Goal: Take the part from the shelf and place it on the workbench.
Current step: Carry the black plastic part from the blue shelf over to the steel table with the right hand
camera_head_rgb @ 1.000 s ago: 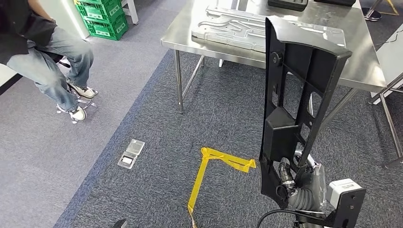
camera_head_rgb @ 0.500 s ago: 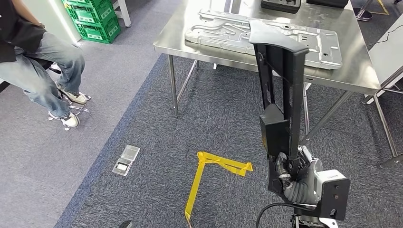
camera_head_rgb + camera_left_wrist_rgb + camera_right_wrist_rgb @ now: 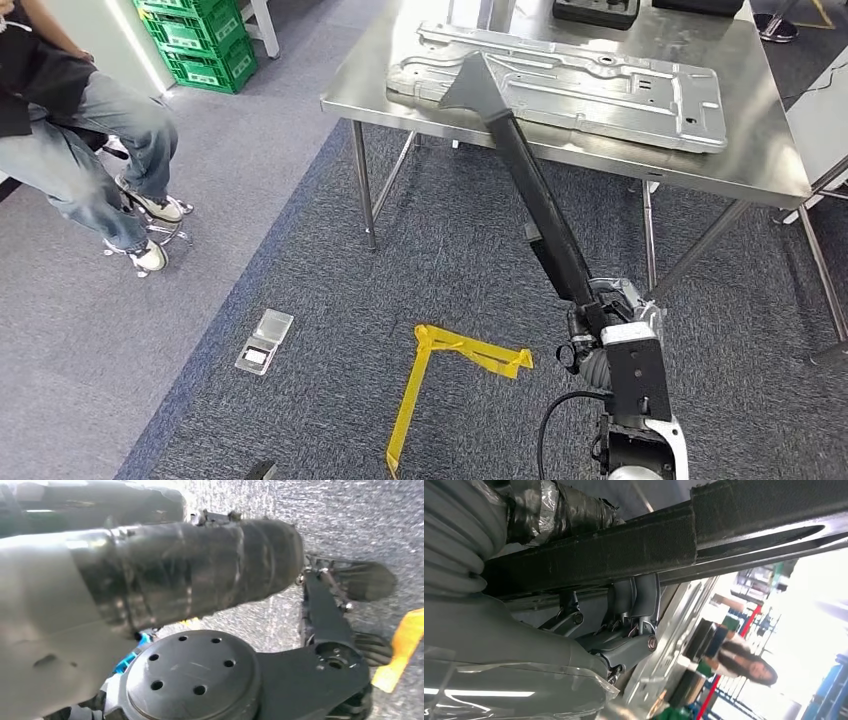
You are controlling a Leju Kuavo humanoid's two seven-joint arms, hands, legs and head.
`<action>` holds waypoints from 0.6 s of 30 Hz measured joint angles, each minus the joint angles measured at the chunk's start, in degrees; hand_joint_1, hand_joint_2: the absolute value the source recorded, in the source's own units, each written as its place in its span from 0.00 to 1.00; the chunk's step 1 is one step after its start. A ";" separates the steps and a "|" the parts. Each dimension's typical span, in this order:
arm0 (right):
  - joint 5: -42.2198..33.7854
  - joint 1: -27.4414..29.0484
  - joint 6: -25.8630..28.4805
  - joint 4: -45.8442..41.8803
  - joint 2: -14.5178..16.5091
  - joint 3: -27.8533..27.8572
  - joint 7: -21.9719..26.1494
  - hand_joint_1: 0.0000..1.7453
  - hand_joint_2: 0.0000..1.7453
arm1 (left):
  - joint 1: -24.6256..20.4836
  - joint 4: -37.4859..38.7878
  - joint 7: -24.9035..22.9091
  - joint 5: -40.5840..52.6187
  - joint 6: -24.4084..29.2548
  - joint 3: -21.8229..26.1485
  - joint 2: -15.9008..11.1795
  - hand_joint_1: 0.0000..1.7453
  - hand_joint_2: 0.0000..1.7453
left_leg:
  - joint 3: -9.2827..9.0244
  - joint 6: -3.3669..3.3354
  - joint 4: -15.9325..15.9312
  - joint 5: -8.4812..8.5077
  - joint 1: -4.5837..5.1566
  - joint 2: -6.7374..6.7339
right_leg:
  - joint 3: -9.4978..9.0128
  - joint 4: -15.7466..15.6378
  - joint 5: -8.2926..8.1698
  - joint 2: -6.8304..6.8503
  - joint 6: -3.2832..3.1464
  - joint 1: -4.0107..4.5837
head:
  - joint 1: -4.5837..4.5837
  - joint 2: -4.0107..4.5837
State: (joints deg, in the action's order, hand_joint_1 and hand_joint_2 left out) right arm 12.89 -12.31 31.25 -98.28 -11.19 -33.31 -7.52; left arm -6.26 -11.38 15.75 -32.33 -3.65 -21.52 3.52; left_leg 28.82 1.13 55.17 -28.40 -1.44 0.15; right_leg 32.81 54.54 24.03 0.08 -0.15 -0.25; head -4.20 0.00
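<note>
The right hand (image 3: 592, 325) holds the long black part (image 3: 535, 195) at its lower end; in the right wrist view the fingers (image 3: 631, 615) are closed around the dark bar (image 3: 664, 545). From the fingers the part reaches up and away, tilted, and its far wide end lies over the grey metal plate (image 3: 570, 85) on the workbench; whether it touches the bench I cannot tell.

The part looks like stiff moulded plastic, probably not heavy but long, so held at one end it will pull as a lever on the fingers. A hold nearer the middle would be steadier. The surface seems matte, not very slippery.

The left hand (image 3: 350, 610) hangs near the floor with fingers apart, holding nothing.
</note>
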 joint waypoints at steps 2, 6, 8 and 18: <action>1.53 -1.03 0.12 1.40 0.96 -0.12 -0.35 1.00 1.00 | -0.09 -0.01 0.07 0.19 -0.02 -0.43 -0.02 0.00 0.00 | 0.90 0.44 2.75 -1.43 0.04 -0.08 | -1.09 -1.06 0.00 -0.08 -0.67 -0.16 | -0.16 0.00; 3.70 -2.38 0.53 4.31 2.74 -0.44 -0.39 1.00 1.00 | 0.11 -0.01 0.10 0.38 -0.05 -1.10 -0.80 0.00 0.00 | 9.59 0.42 16.71 -5.43 0.20 -0.06 | -2.67 -1.41 1.08 -0.08 -1.50 0.19 | -0.36 0.00; 4.75 -2.69 0.89 5.68 3.55 -0.60 -0.38 1.00 1.00 | 0.44 -0.01 0.14 0.48 -0.06 -1.49 -1.25 0.00 0.00 | 10.46 0.30 15.20 -2.16 0.21 -0.06 | -3.71 -1.34 1.98 -0.23 -1.53 0.37 | -0.36 0.00; 20.20 -5.63 5.98 9.85 6.48 -1.06 1.79 1.00 1.00 | 0.22 0.02 0.21 1.07 0.02 -3.24 -1.18 0.00 0.00 | 3.45 -2.19 0.60 2.59 0.17 0.21 | -2.44 5.59 7.10 -0.38 1.29 0.46 | -0.11 0.00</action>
State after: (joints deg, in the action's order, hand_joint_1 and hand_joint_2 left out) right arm 33.08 -17.93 37.24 -88.43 -4.71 -34.37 -5.73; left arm -6.05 -11.37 15.96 -31.27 -3.63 -24.75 2.33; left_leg 32.27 -1.06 55.77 -25.81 -1.27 0.36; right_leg 30.37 60.13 31.13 -0.29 1.14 0.21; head -4.31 0.00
